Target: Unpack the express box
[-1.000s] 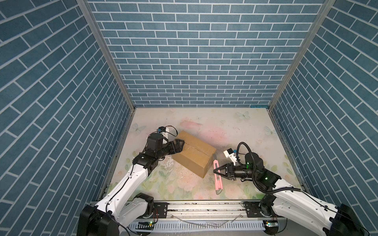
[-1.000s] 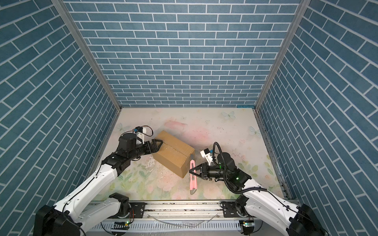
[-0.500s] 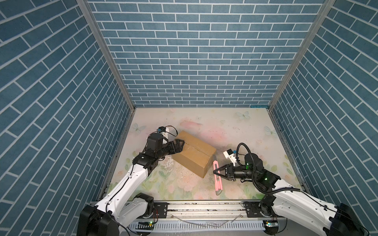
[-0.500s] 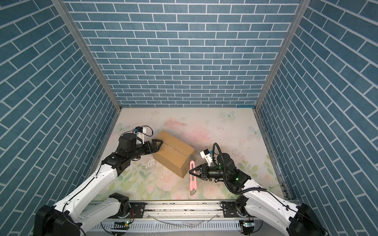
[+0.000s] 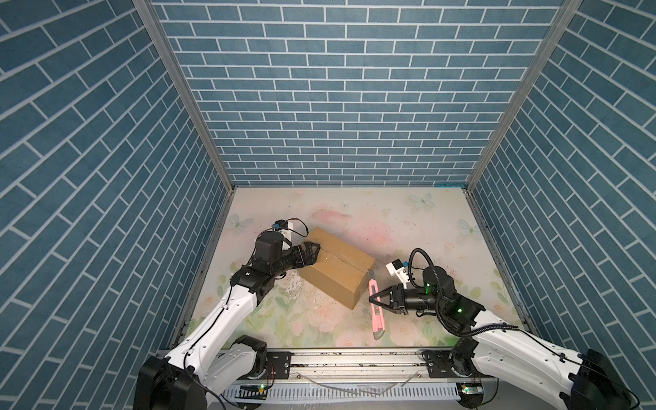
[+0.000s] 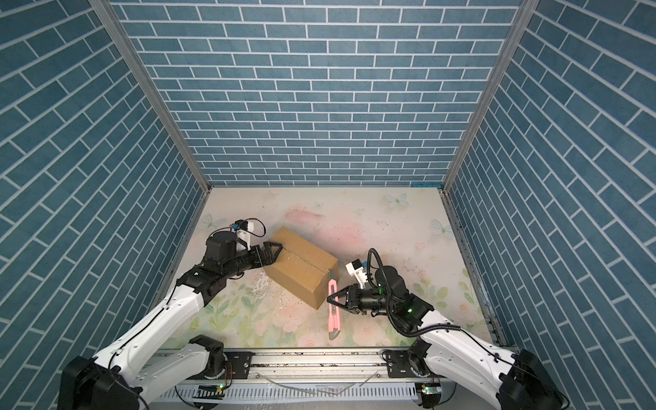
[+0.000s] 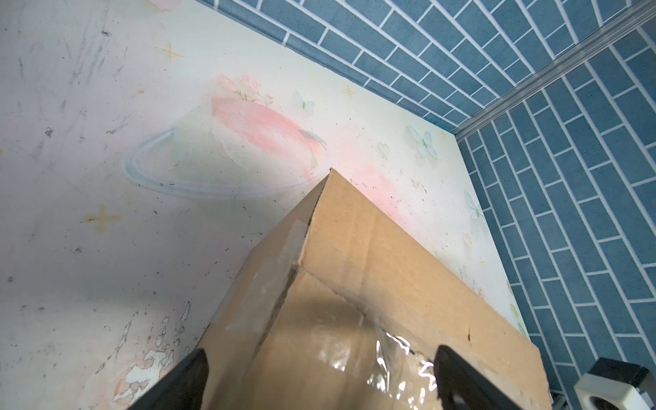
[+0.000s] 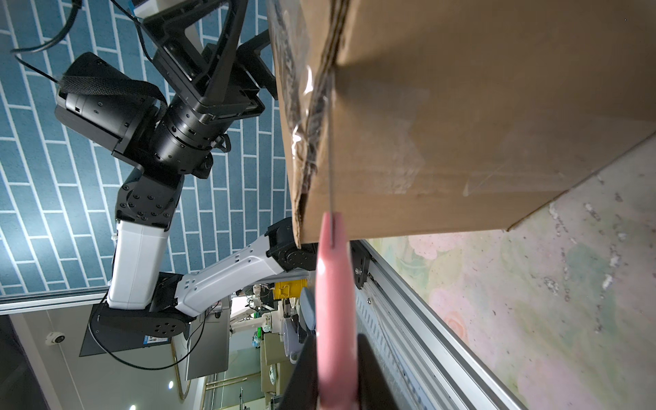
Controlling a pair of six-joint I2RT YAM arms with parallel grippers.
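Floral tabletop (image 5: 408,227), express box (image 5: 337,275) at left gripper (image 5: 317,252)

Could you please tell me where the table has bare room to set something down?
The widest bare patch of the table lies between the express box and the back wall, running to the right wall. A smaller patch lies in front of the box, left of the pink knife. Crowded: both box ends, at the left claw and right claw.

The box (image 7: 372,284) has its taped end between the wide-spread black fingers (image 7: 181,385) of the left claw (image 7: 319,358), on the scuffed floral surface (image 7: 142,177); blue brick walls (image 7: 568,177) stand behind.
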